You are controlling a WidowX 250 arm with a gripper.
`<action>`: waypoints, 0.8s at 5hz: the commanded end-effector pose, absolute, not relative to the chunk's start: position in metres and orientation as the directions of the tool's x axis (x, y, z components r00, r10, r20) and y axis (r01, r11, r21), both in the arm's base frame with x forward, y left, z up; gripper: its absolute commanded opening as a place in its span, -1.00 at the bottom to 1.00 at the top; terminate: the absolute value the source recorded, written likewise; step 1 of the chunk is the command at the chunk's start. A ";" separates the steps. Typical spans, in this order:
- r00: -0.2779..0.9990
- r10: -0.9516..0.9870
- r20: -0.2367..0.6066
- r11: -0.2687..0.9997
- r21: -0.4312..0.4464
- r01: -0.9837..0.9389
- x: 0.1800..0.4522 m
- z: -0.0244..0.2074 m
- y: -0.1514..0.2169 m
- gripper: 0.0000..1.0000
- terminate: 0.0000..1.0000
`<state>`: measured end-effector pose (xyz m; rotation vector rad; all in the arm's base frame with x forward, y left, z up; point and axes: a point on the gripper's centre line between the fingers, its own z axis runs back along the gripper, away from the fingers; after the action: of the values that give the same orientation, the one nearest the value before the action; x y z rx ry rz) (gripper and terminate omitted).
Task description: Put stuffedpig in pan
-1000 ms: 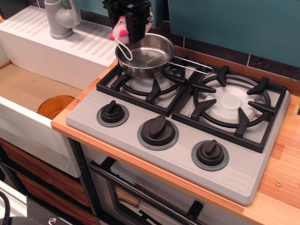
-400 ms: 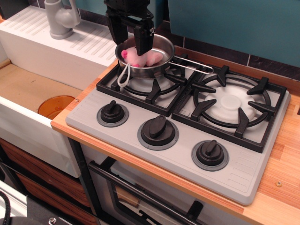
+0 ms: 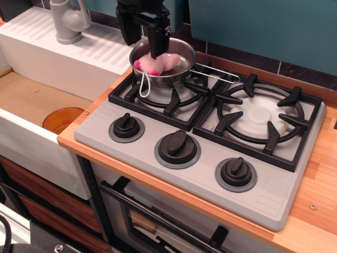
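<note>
The pale-pink stuffedpig lies inside the shiny steel pan on the back-left burner. Its white string loop hangs over the pan's front rim onto the grate. The pan's wire handle points right. My black gripper hangs just above the pan's left side, its fingers spread apart and holding nothing; the right finger's tip stands just above the pig.
A grey stove top with two black burner grates and three black knobs sits on a wooden counter. A white sink with an orange bowl and a grey faucet lies to the left. A teal wall is behind.
One second ago the gripper held the pig above the pan's left rim. It lowered it into the pan and opened, and now has risen a little, leaving the pig lying in the pan.
</note>
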<state>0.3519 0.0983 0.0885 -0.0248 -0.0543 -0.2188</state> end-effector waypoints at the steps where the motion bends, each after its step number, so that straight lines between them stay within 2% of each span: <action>1: 0.967 -0.217 0.135 0.974 0.102 0.204 0.340 0.148 0.096 1.00 -1.00; 2: 0.971 -0.201 0.128 0.974 0.133 0.184 0.336 0.161 0.090 1.00 -1.00; 4: 0.961 -0.227 0.157 0.971 0.109 0.212 0.339 0.150 0.092 1.00 -1.00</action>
<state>0.3377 0.0885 0.1322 0.0719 -0.1225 -0.2272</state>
